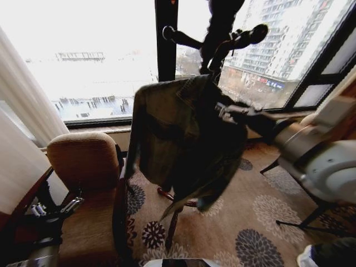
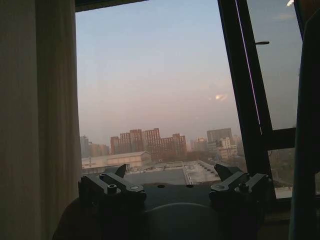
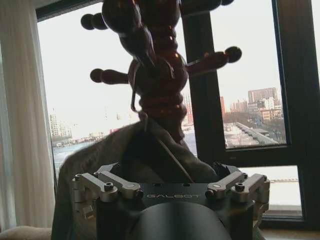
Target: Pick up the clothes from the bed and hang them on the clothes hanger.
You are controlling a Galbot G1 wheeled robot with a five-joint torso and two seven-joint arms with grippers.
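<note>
The clothes (image 1: 178, 139), a faded denim jacket that looks dark against the bright window, hang from a dark wooden coat stand (image 1: 222, 39). In the right wrist view the jacket (image 3: 100, 155) drapes below the stand's pegs (image 3: 160, 85). The clothes hanger (image 3: 172, 157) shows as a thin pale bar inside the collar, its hook going up to a peg. My right gripper (image 1: 222, 110) is open at the jacket's shoulder, its jaws (image 3: 170, 170) wide apart just short of the cloth. My left gripper (image 1: 55, 208) is parked low over the armchair, open (image 2: 170, 172) and empty. The bed is out of view.
A tan armchair (image 1: 86, 161) stands at the left, close beside the jacket. White curtains (image 1: 22, 111) hang at the far left. The window frame (image 1: 166, 50) is right behind the stand. Black tripod legs (image 1: 311, 217) stand on the flowered carpet (image 1: 250, 222) at the right.
</note>
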